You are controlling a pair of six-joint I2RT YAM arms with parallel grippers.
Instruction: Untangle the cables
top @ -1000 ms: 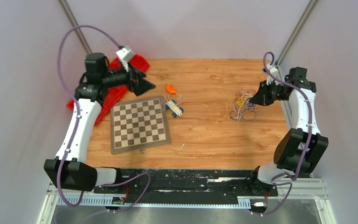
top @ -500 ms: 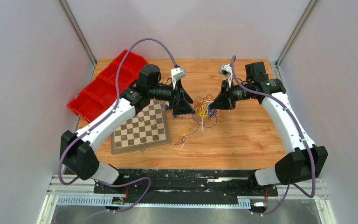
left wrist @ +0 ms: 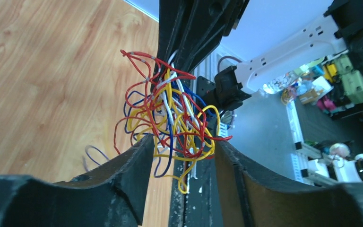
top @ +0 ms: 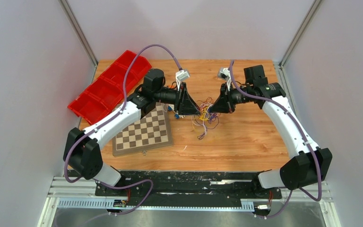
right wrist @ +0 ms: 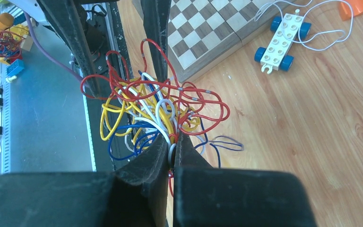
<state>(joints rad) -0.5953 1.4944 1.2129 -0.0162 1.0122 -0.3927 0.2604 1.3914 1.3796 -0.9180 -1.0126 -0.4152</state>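
The cables (top: 204, 115) are a tangled bunch of thin red, yellow, white and blue-purple wires between my two grippers, over the middle of the table, with loose strands hanging toward the wood. My right gripper (top: 211, 108) is shut on the bunch; in the right wrist view its fingers (right wrist: 160, 151) pinch white and red wires of the cables (right wrist: 153, 106). My left gripper (top: 192, 110) faces it from the left and is open. In the left wrist view the cables (left wrist: 170, 111) reach in between the left gripper's (left wrist: 183, 151) spread fingertips.
A chessboard (top: 142, 132) lies under the left arm, also in the right wrist view (right wrist: 208, 28). A white-and-blue brick car (right wrist: 281, 35) with a thin white cord and an orange piece (right wrist: 355, 6) lie beyond it. Red bins (top: 106, 87) stand at the far left.
Both arms swung from the table's sides to its middle. The right gripper carried the bunch from the right side, and the left gripper now faces it, a little closer than half a second ago.
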